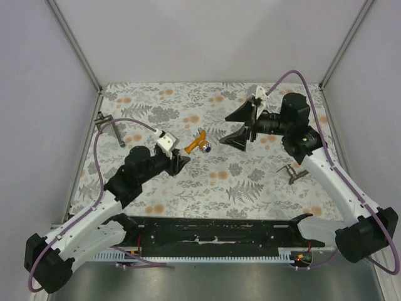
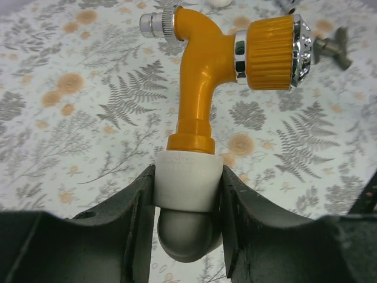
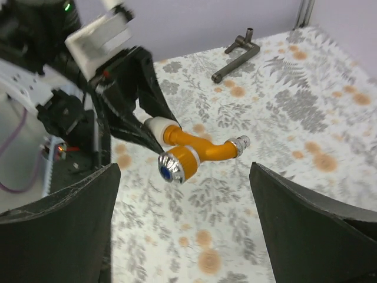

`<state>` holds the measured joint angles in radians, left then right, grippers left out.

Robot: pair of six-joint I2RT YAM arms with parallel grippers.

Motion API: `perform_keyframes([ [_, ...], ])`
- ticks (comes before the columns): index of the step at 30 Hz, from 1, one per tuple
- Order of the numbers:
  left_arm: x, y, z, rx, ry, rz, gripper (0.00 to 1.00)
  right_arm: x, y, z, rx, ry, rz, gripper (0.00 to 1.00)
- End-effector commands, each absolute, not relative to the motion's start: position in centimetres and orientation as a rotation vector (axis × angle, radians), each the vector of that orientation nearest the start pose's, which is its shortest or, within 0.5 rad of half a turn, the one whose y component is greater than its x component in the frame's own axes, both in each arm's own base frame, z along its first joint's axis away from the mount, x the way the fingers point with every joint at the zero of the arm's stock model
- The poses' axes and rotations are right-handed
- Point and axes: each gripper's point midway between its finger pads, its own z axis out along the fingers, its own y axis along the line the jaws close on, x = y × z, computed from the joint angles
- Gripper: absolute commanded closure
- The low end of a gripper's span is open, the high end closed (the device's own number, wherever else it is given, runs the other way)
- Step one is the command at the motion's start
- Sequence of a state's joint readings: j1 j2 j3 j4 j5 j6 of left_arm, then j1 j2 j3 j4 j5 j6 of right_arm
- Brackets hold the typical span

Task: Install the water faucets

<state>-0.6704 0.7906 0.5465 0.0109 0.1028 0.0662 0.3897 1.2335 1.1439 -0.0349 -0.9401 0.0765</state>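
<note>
An orange water faucet (image 1: 198,143) with a chrome-capped knob, a short spout and a white end fitting is held above the floral table. My left gripper (image 1: 180,160) is shut on the white fitting (image 2: 188,180), with a grey elbow piece (image 2: 185,236) behind it between the jaws. The faucet fills the left wrist view (image 2: 203,88) and shows in the right wrist view (image 3: 194,150). My right gripper (image 1: 241,128) is wide open and empty, a little to the right of the faucet and facing it; its fingers (image 3: 59,230) frame the right wrist view.
A dark metal angled lever handle (image 1: 110,127) lies at the table's left edge, also in the right wrist view (image 3: 237,53). Another dark handle (image 1: 291,172) lies at the right, also in the left wrist view (image 2: 331,47). A black rail (image 1: 213,235) runs along the near edge.
</note>
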Motion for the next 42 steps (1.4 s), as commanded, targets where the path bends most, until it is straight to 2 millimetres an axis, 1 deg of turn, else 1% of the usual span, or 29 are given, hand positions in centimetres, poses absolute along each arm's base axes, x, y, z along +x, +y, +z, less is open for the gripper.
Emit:
perform_keyframes([
  [1, 22.2, -24.4, 25.6, 0.633, 1.687, -0.995, 0.98, 24.3, 25.4, 33.5, -1.268, 1.250, 0.931, 0.02],
  [2, 22.0, -24.8, 26.3, 0.632, 1.685, -1.061, 0.98, 23.8, 25.3, 33.5, -1.302, 1.222, 0.914, 0.02],
  [5, 21.6, -25.9, 27.1, 0.645, 1.685, -1.187, 0.98, 23.0, 24.8, 33.5, -1.355, 1.172, 0.878, 0.02],
  [9, 20.7, -26.8, 28.1, 0.714, 1.668, -1.278, 0.98, 22.2, 24.7, 33.9, -1.394, 1.123, 0.869, 0.02],
  [13, 19.2, -27.6, 29.3, 0.803, 1.631, -1.387, 0.98, 21.5, 25.1, 34.5, -1.422, 1.076, 0.915, 0.02],
  [19, 18.3, -28.0, 30.6, 0.858, 1.595, -1.466, 0.98, 20.6, 26.0, 35.0, -1.451, 1.045, 1.013, 0.02],
  [22, 17.9, -28.3, 31.1, 0.876, 1.580, -1.500, 0.98, 20.7, 26.6, 34.9, -1.457, 1.043, 1.031, 0.02],
  [24, 17.8, -28.4, 31.5, 0.889, 1.561, -1.516, 0.98, 20.7, 27.0, 35.0, -1.456, 1.047, 1.060, 0.04],
  [26, 17.6, -28.4, 31.5, 0.899, 1.553, -1.526, 0.98, 20.7, 27.5, 35.1, -1.457, 1.052, 1.102, 0.08],
  [31, 17.3, -28.4, 32.1, 0.953, 1.503, -1.516, 0.98, 20.6, 28.2, 35.2, -1.446, 1.086, 1.202, 0.23],
  [33, 17.2, -28.3, 32.4, 0.971, 1.473, -1.493, 0.98, 21.1, 28.5, 35.1, -1.414, 1.132, 1.230, 0.28],
  [35, 17.2, -28.2, 32.5, 0.994, 1.443, -1.467, 0.98, 21.5, 28.6, 35.2, -1.381, 1.185, 1.253, 0.31],
  [39, 17.1, -28.2, 32.2, 1.036, 1.418, -1.454, 0.98, 21.4, 28.9, 35.3, -1.331, 1.275, 1.350, 0.39],
  [40, 17.3, -28.3, 32.0, 1.038, 1.422, -1.454, 0.98, 21.4, 29.0, 35.3, -1.323, 1.289, 1.373, 0.47],
  [42, 17.6, -28.4, 32.0, 1.036, 1.426, -1.445, 0.98, 21.2, 29.3, 35.2, -1.297, 1.329, 1.420, 0.56],
])
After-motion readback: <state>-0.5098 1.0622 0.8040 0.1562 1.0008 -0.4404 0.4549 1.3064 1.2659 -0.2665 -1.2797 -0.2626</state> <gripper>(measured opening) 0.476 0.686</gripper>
